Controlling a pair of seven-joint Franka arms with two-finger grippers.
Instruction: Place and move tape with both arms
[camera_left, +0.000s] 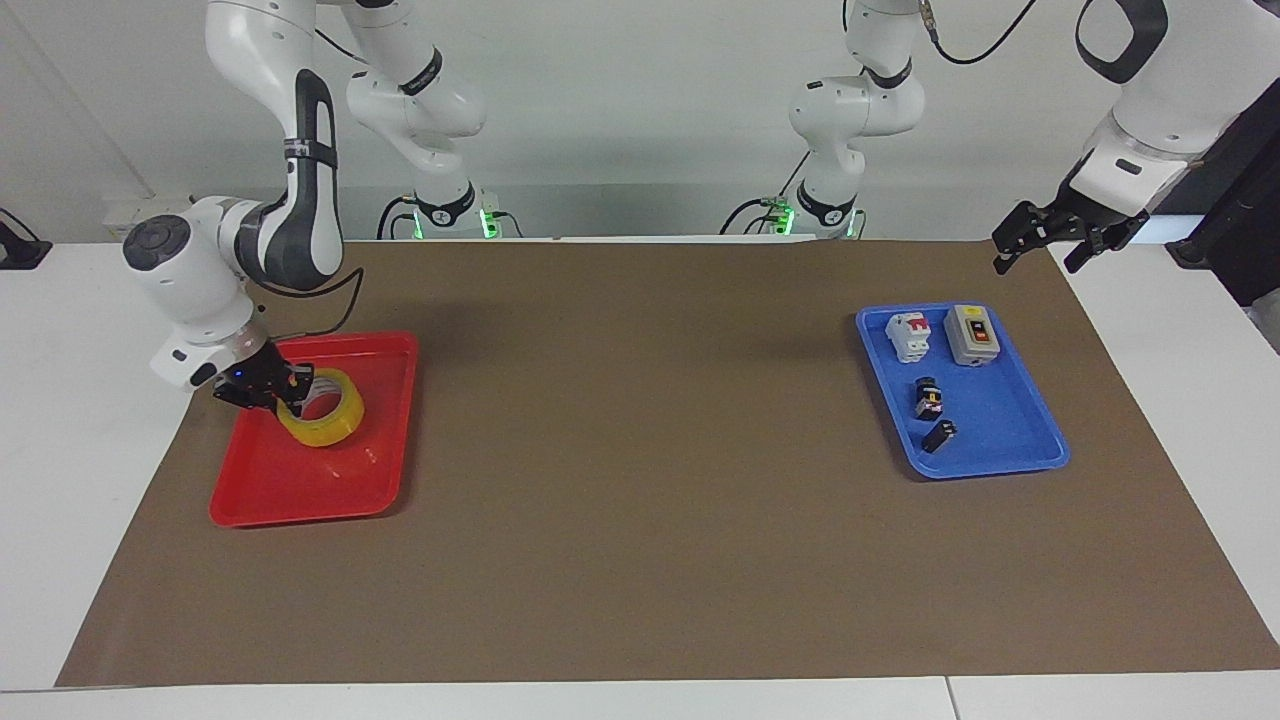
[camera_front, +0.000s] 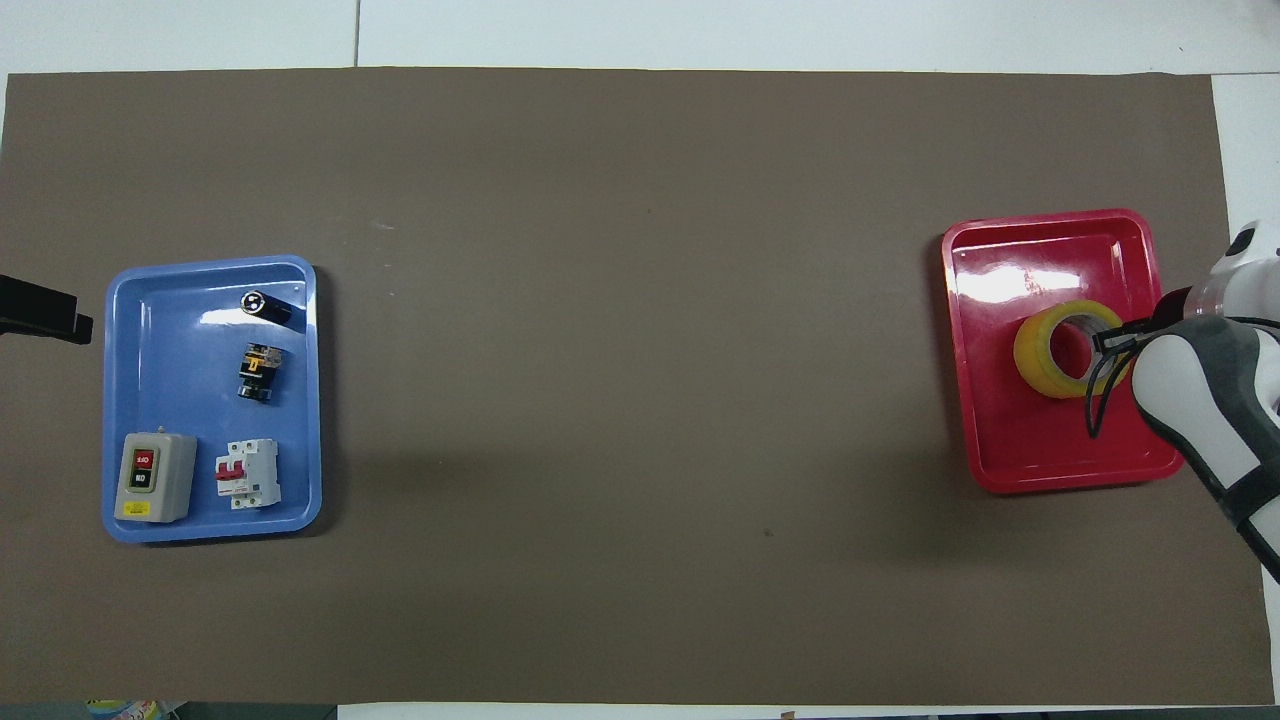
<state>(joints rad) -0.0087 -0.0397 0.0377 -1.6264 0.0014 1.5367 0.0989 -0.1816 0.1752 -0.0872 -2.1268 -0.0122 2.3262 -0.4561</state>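
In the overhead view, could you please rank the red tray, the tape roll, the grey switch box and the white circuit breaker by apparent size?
1. red tray
2. tape, though it may sit slightly raised in the right gripper
3. grey switch box
4. white circuit breaker

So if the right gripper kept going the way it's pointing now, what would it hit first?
The right gripper points down, shut on the tape, over the red tray. Probably the tape would press onto the tray floor first; any gap beneath it is unclear.
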